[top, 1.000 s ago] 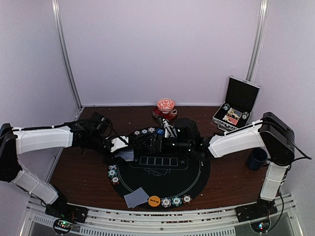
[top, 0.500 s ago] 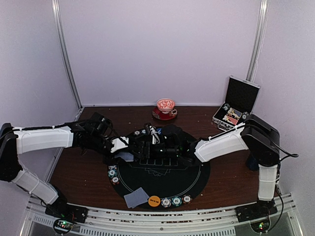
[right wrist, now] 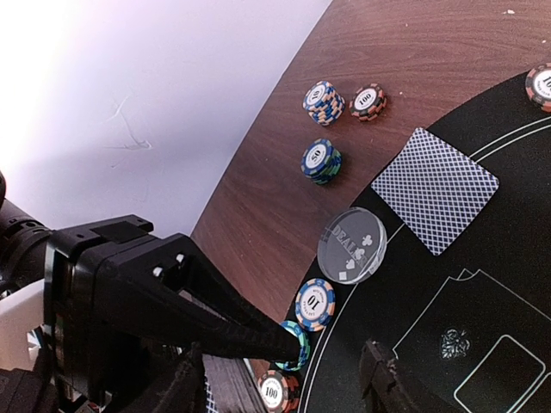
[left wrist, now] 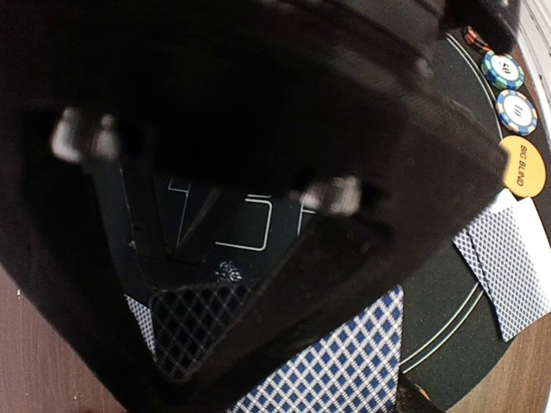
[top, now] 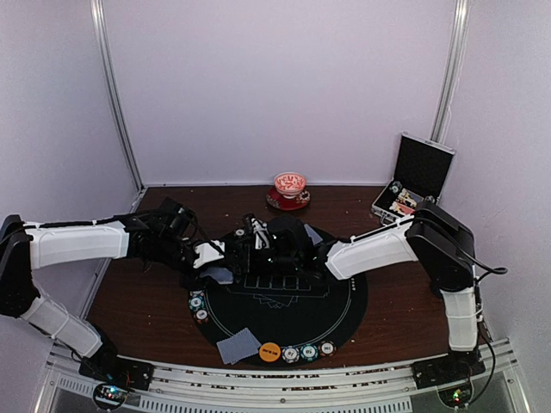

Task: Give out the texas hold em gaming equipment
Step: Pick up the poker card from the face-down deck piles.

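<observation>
Left jaws: partly closed on the deck [left wrist: 344,370], which I hold out over the far-left rim of the mat [top: 344,301].
Right jaws: open and holding nothing, my two fingers [right wrist: 379,383] set well apart and drawn right up to the deck from the other side.
Step in hand: I judge it to be drawing the top card for the next deal.
Doing it well: pinch only the top card at its free edge and slide it off flat. The left grip must stay firm so the pack neither fans nor spills, and I should stay clear of the chips [right wrist: 315,303] just below.
Already out: dealt cards [top: 238,346] touching the orange Big Blind button [top: 270,351] at the mat's near edge, and a clear Dealer button [right wrist: 351,245] on the rim.
Surface: dark brown wood [top: 138,301] under the round black mat, with an open case [top: 422,176] at the far right and a red cup [top: 290,185] at mid-back.
Room: pale walls on three sides and a metal post [top: 116,95] in the corner.
</observation>
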`<state>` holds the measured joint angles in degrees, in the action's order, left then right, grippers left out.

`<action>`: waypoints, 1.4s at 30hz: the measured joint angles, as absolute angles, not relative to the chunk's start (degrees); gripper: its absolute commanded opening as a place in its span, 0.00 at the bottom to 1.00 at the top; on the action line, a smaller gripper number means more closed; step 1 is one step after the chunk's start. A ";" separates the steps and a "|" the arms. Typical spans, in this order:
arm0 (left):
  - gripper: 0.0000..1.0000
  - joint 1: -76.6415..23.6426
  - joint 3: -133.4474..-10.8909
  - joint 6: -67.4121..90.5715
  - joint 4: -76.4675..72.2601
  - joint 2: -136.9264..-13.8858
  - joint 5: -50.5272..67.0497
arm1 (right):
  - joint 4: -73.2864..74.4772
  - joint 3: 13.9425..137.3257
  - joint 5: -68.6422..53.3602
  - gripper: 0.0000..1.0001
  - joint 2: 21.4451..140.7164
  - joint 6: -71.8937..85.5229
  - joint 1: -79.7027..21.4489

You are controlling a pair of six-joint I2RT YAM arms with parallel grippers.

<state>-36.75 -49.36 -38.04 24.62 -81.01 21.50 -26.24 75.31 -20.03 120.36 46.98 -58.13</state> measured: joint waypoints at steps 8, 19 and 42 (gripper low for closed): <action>0.59 -36.80 -49.19 -38.04 24.69 -81.03 21.61 | -26.92 74.61 -21.63 0.68 120.53 46.96 -58.13; 0.59 -36.82 -49.19 -38.04 24.49 -81.03 21.85 | -27.99 72.71 -25.06 0.56 120.53 47.11 -58.15; 0.59 -36.82 -49.17 -38.04 24.05 -81.69 20.53 | -19.88 69.91 -20.75 0.11 114.32 46.41 -57.87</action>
<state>-36.82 -49.17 -38.04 24.05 -81.69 20.53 -19.88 69.91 -20.75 114.32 46.41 -57.87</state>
